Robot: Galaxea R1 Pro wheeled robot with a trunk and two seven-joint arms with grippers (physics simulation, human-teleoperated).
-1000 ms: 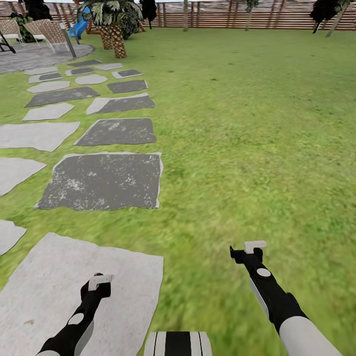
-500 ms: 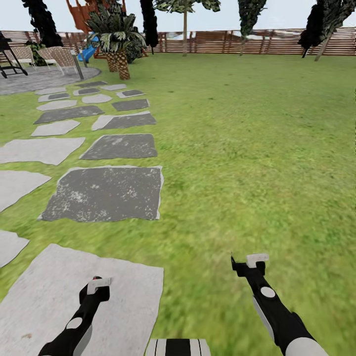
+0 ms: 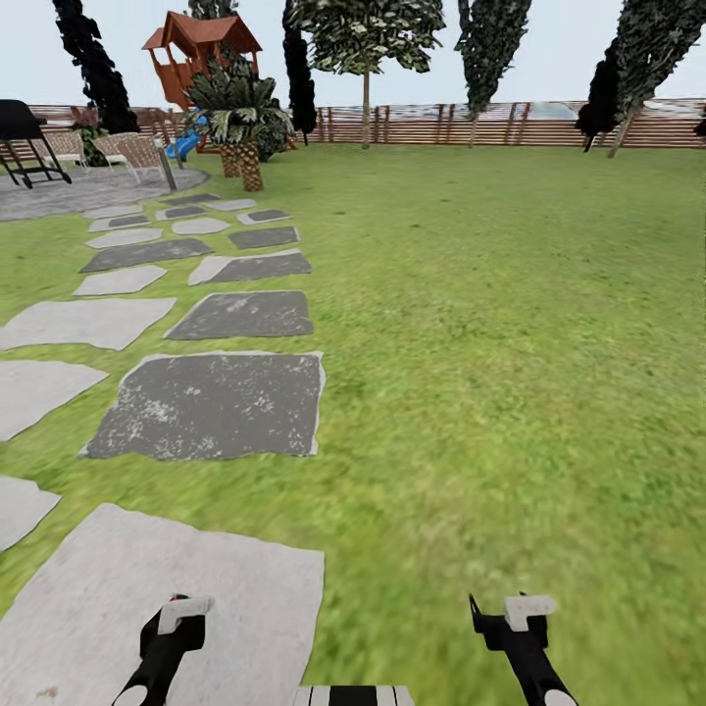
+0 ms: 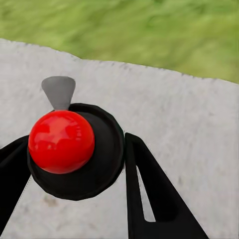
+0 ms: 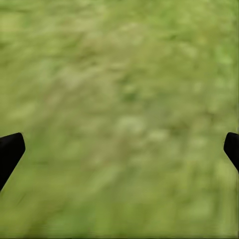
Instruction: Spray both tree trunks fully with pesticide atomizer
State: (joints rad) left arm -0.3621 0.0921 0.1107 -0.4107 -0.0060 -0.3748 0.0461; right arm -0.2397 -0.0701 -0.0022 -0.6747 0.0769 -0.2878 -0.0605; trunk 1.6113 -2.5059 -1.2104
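The pesticide atomizer (image 4: 74, 149), a dark round bottle with a red ball on top, sits between the black fingers (image 4: 149, 194) of my left gripper (image 4: 74, 167), which is shut on it above a pale stone slab. In the head view the left gripper (image 3: 175, 626) is low at the bottom left, over that slab. My right gripper (image 3: 512, 620) hangs open over the grass floor (image 3: 490, 324), its fingertips (image 5: 10, 152) wide apart with nothing between them. Far off by the fence stand tall trees (image 3: 365, 39) (image 3: 487, 39) with dark green foliage.
Grey stepping stones (image 3: 211, 404) run up the left of the lawn to a paved patio (image 3: 78, 186) with chairs and a grill. A short palm (image 3: 243, 118), a playhouse (image 3: 201, 44) and a brown slatted fence (image 3: 510, 126) close the far side. Wide lawn lies ahead and to the right.
The head camera has tilted up: sky, treetops and the playhouse now show, and both arms sit lower in the picture. Both grippers keep their state.
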